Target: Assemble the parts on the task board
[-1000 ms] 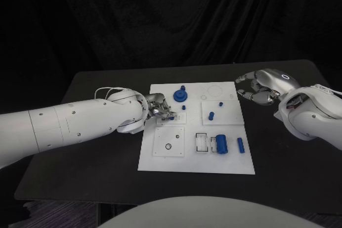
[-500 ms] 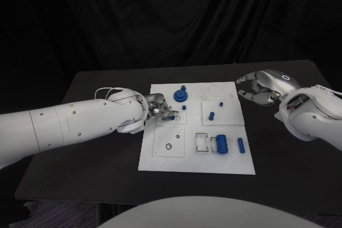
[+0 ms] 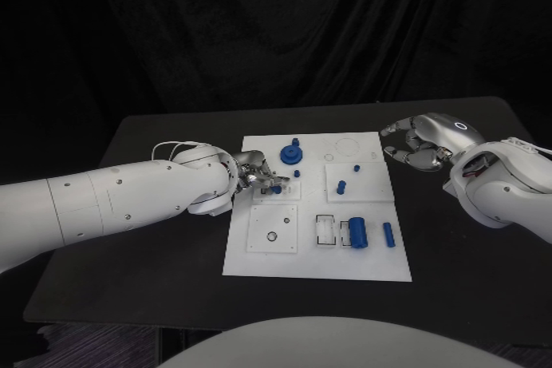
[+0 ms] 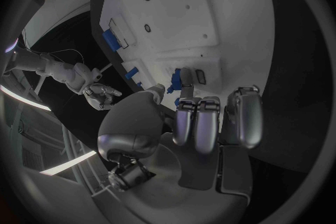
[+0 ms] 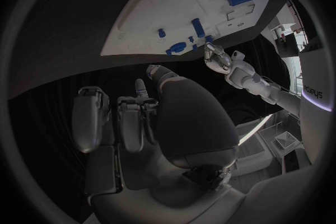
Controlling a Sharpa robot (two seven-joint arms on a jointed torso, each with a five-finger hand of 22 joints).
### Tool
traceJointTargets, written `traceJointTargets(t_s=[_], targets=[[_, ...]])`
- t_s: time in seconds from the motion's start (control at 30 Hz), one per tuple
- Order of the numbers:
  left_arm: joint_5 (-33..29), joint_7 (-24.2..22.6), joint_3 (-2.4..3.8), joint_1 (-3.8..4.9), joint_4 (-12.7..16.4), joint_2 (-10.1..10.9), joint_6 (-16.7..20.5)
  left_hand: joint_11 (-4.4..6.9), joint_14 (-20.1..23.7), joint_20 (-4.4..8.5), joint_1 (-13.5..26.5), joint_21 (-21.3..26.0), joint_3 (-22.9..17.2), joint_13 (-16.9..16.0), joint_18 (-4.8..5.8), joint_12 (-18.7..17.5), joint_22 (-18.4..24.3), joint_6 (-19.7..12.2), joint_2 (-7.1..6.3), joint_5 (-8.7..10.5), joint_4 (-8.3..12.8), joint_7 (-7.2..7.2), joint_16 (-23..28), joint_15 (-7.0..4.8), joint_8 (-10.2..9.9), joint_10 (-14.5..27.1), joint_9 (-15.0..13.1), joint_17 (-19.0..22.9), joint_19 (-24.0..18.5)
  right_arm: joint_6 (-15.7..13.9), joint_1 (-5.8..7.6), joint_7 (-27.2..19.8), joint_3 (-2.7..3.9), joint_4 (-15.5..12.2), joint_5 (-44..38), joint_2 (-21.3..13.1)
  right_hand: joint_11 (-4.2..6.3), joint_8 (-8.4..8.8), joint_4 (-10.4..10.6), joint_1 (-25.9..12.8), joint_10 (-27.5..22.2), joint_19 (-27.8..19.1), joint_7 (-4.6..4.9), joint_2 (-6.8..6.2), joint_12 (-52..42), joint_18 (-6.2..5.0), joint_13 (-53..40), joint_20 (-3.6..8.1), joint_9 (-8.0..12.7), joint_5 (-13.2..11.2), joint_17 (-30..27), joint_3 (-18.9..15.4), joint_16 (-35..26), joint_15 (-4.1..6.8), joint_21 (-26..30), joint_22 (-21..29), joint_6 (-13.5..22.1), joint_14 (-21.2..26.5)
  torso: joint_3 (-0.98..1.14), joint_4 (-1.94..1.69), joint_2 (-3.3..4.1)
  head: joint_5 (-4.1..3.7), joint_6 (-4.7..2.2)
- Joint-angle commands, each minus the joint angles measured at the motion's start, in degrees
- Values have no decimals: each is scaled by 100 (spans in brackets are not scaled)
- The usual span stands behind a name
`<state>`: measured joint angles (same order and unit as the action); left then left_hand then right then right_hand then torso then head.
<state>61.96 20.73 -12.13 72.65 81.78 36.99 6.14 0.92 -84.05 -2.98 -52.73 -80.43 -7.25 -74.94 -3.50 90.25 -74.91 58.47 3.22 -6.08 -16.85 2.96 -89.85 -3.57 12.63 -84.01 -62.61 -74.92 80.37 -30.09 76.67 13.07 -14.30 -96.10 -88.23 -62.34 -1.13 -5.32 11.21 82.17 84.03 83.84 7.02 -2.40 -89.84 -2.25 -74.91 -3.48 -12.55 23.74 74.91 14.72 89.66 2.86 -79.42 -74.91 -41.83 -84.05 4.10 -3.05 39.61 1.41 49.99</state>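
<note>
Little has shifted since a second ago — the left hand [image 3: 258, 179] stays over the board [image 3: 270, 260], fingers pinching a small blue peg [image 4: 185, 77] at the square pad just under its fingertips. Beyond it a round blue knob [image 3: 292, 154] stands seated; several blue pieces, a cylinder [image 3: 356, 232] among them, lie loose — much is left. Off the board's far side, the right hand [image 3: 421, 142] hovers, fingers curled, holding nothing.

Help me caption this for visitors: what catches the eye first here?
The white task board in the middle of the black table, dotted with blue parts. The left hand works at a small blue part on the board's left half, while the right hand hovers off its far right corner.
</note>
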Motion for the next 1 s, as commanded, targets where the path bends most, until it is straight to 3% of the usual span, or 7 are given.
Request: traceJointTargets(t_s=[0.03, 0.27, 0.53, 1.0], targets=[[-16, -127, -3, -24, 4, -8, 12, -11, -595, -9, 100, 30, 87, -1506, 1, -25, -541, 34, 37, 48, 2, -3, -15, 14, -8, -599, -57, -1508, -16, 37, -16, 100, 4, 0, -19, -4, -33, 20, -2, -3, 597, 138, 5, -2, -16, -39, -1509, -39, 8, 40, 1497, 25, 18, -50, 29, -1159, -25, -590, 1, -3, 3, -3, 1], [-16, -256, -3, -29, -6, -10, 106, -4, -595, -6, 102, 31, 143, -1506, 3, -25, -552, 46, 105, 11, 9, -14, -15, 10, 34, -599, -151, -1508, -11, 33, -18, 98, 4, -6, -19, -8, -34, 22, 0, -10, 597, 137, 5, -3, -16, -40, -1509, -39, 9, 42, 1496, 29, 18, -51, 30, -1159, -28, -590, 1, -3, 3, -6, 1], [-16, -283, -3, -32, -16, -17, 94, 28, -595, 16, -4, 44, 295, -1506, 4, -25, -579, 33, 272, -192, 8, -58, -15, -19, 228, -599, -588, -1508, -2, 37, -18, 97, 4, -12, -19, -14, -34, 22, 2, -15, 597, 135, 6, -2, -16, -41, -1509, -39, 10, 43, 1494, 32, 14, -51, 35, -1157, -30, -589, 3, -3, 4, -4, 1], [-16, -292, -3, -34, -33, -30, 64, 78, -595, 58, -278, 76, 470, -1506, 4, -25, -626, -88, 452, -747, 19, -111, -15, -58, 525, -599, -1387, -1508, 9, 50, -18, 96, 4, -27, -19, -28, -34, 23, 3, -20, 597, 132, 6, 0, -16, -42, -1509, -39, 12, 45, 1489, 38, 8, -52, 42, -1155, -33, -587, 5, -8, 4, -3, 1]])
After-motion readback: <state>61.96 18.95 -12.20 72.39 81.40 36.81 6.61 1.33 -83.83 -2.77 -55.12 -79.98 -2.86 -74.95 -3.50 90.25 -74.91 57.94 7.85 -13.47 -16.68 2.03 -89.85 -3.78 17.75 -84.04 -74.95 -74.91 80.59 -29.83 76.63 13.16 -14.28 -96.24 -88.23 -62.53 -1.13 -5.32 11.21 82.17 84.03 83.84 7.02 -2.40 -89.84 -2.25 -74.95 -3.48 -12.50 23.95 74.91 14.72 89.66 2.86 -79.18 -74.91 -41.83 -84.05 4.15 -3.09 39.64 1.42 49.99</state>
